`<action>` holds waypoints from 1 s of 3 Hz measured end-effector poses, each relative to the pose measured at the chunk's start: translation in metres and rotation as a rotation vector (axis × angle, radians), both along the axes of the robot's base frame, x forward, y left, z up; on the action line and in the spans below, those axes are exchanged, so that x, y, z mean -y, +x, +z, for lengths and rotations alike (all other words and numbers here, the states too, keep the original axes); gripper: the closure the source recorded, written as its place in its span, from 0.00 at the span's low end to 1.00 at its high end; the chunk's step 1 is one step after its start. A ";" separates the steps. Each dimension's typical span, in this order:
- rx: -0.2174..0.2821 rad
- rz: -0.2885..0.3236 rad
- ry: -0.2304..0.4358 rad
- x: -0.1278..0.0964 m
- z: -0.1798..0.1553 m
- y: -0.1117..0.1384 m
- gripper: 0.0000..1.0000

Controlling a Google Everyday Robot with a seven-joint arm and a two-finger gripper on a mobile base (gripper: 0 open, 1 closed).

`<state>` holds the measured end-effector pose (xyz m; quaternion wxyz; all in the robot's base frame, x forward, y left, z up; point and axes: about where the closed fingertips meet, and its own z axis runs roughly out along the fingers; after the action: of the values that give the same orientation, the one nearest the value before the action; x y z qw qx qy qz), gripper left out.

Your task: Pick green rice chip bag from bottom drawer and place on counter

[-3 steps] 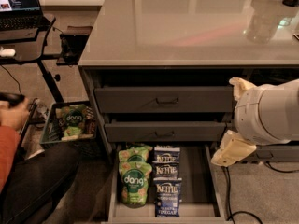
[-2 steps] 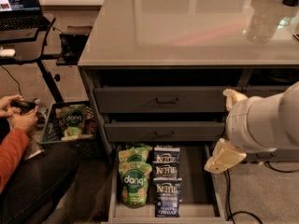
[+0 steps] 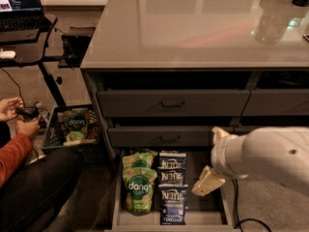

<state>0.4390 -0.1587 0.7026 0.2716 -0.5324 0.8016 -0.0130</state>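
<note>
The bottom drawer is pulled open under the cabinet. In its left half a green rice chip bag with the "dang" logo lies face up, with a second green bag behind it. My gripper, a cream-coloured piece at the end of the white arm, hangs over the drawer's right half, to the right of the bags and apart from them. The glossy grey-beige counter caps the cabinet above.
Three blue-and-white Kettle bags lie in a row in the drawer's middle. Two shut drawers with bar handles sit above. A bin holding another dang bag stands on the floor at the left, by a seated person and a black laptop desk.
My arm and gripper have moved left, further over the open drawer. The person's hands at the left have shifted.
</note>
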 end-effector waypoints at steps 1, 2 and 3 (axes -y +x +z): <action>-0.045 -0.007 0.044 -0.014 -0.056 0.012 0.00; -0.091 0.023 0.078 -0.032 -0.088 0.024 0.00; -0.100 0.028 0.074 -0.032 -0.089 0.022 0.00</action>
<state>0.4608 -0.1270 0.6140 0.2510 -0.5329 0.8067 0.0472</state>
